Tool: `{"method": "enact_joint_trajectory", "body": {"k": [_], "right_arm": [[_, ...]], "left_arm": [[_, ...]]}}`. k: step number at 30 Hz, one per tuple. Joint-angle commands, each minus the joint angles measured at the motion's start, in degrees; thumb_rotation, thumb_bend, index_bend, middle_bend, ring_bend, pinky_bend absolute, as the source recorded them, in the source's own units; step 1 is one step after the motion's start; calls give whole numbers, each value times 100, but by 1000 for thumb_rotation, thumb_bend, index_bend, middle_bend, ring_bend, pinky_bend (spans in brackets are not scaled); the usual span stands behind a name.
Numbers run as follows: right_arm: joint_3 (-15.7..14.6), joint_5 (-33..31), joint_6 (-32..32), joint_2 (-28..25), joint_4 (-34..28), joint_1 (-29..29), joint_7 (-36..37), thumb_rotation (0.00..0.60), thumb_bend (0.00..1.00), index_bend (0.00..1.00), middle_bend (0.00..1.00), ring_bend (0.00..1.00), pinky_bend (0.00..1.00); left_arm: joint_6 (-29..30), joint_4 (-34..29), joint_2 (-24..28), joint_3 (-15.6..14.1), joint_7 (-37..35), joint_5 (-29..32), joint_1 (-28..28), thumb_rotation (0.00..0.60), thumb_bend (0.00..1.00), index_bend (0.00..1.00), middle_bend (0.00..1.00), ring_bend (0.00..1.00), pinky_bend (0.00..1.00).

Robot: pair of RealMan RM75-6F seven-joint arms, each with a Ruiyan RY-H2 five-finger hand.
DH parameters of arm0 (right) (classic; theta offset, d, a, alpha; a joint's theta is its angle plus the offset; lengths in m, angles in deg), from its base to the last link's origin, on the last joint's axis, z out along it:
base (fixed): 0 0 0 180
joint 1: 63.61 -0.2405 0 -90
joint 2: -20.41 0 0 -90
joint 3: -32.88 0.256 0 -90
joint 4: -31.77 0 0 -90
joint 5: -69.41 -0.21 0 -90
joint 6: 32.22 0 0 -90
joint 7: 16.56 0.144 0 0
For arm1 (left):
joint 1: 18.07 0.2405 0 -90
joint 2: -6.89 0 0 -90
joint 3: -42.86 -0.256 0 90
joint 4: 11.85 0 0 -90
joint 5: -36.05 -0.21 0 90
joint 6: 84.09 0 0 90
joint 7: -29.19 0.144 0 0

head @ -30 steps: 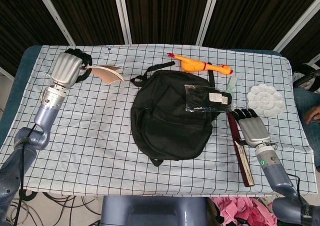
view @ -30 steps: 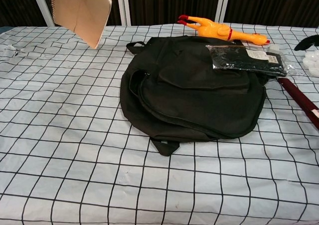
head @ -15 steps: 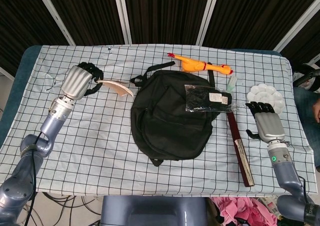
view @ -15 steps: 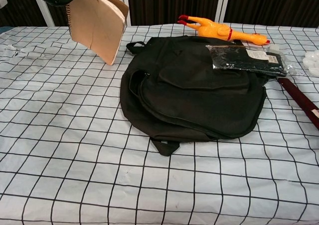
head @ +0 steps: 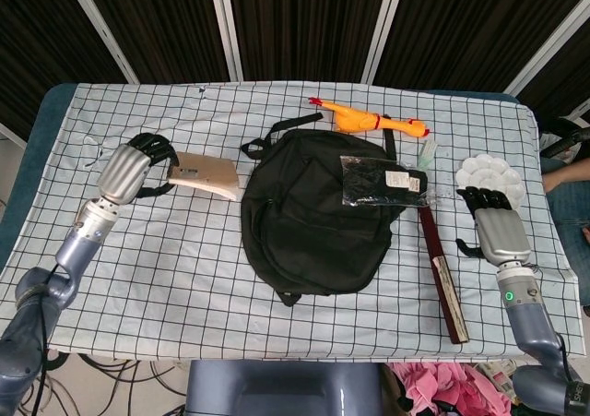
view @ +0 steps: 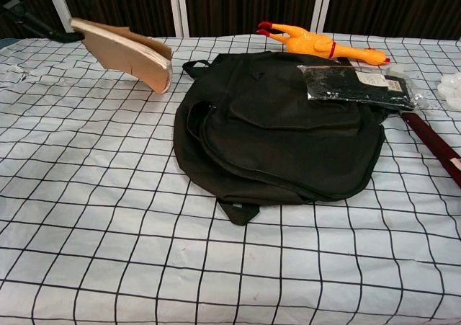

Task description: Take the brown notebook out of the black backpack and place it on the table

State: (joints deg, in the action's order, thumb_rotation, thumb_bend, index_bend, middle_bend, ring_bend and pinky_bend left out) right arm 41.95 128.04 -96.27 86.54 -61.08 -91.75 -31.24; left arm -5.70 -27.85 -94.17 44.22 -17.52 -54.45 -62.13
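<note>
My left hand point(head: 135, 164) grips the brown notebook point(head: 206, 175) by its left end, just left of the black backpack point(head: 313, 213). The notebook point(view: 128, 53) hangs tilted a little above the checked cloth, its free end lowest and near the backpack's strap. The backpack point(view: 277, 127) lies flat in the middle of the table. My right hand point(head: 497, 227) hovers at the right side with its fingers spread and nothing in it. In the chest view only a dark bit of the left hand shows at the top left corner, and the right hand is out of frame.
A yellow rubber chicken point(head: 369, 119) lies behind the backpack. A black packet point(head: 383, 181) rests on the bag's right side. A dark red stick point(head: 444, 282) lies right of the bag, and a white palette point(head: 490, 176) sits near my right hand.
My left hand has carried the notebook down and toward the backpack, tipping it from upright to nearly flat. The right hand drew back to the right, away from the stick, then held still.
</note>
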Motion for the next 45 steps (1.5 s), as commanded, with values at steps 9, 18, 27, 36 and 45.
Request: {"method": "enact_joint_trajectory", "body": {"k": [9,18,27,36,45], "right_arm": [[144,-11,61,20,68,-8,142,600,219,117,92,73,74],[184,44,-124,-128,25,152,233,600,219,117,92,73,74],[78,455,-670,-202,-59,486,330,600,220,117,92,73,74],[-791,1755,-2161,-66,-233,1584,229,600,220,99,91,70,74],[-1409,2661,-3285,615,307,2519,-15,600,220,74,78,60,74]], "left_arm": [[329,-3024,1909,-610,765,-295,980,600,70,316,237,94,77],[-430,-5886,3447,-1017,2718,65,1485,600,0,235,137,0,0],[473,-5919,3277,-764,3548,381,2284,600,39,235,143,0,0],[1246,-6367,3330,-673,3882,701,3178,600,66,230,132,0,0],[1298,-7316,3758,-723,4586,804,3521,600,67,204,129,0,0]]}}
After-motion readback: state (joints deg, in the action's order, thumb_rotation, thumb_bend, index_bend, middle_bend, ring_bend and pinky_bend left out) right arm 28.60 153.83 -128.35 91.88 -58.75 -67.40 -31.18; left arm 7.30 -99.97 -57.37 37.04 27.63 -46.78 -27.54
